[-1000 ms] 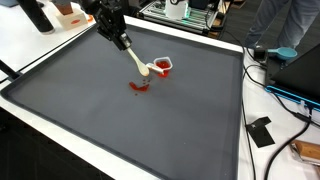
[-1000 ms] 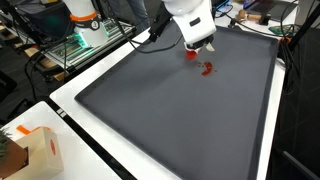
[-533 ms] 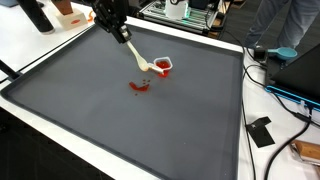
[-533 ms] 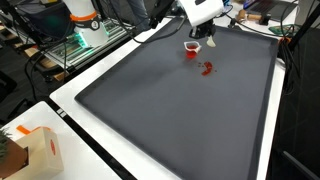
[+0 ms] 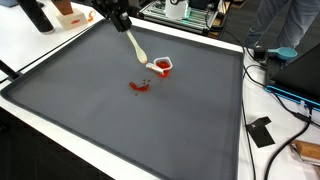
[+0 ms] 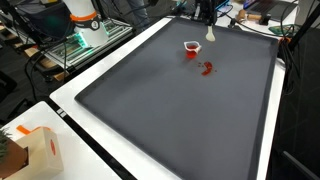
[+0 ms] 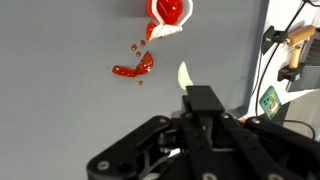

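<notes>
The end effector (image 5: 121, 20), clamped on a cream plastic spoon (image 5: 135, 50), has been raised straight up, so the spoon is lifted off the small white cup of red sauce (image 5: 163, 66), left beside the red spill (image 5: 139, 86) on the grey tabletop (image 5: 120, 130).

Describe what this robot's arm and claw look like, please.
The matte black gripper has blocky squared fingers on angular hinged bars spreading from a chunky body. No markings or cables show on it; the arm above is out of frame.
</notes>
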You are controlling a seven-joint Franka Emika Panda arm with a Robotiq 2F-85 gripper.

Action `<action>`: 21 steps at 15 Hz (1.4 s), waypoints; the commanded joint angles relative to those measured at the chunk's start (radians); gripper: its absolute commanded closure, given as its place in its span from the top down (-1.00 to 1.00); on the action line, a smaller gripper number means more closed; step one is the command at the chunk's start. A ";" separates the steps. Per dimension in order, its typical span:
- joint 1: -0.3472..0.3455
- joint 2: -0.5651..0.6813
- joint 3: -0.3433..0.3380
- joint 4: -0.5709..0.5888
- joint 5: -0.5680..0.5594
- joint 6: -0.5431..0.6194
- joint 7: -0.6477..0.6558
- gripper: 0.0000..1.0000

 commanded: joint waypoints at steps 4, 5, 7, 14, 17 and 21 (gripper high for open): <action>0.054 -0.091 -0.001 -0.030 -0.164 0.002 0.117 -0.94; 0.062 -0.101 0.000 -0.029 -0.187 -0.002 0.133 -0.94; 0.077 -0.119 0.003 -0.027 -0.233 -0.007 0.157 -0.94; 0.125 -0.162 0.016 -0.023 -0.388 -0.012 0.225 -0.94; 0.140 -0.175 0.022 -0.024 -0.441 -0.012 0.249 -0.94; 0.158 -0.186 0.029 -0.025 -0.508 -0.015 0.278 -0.94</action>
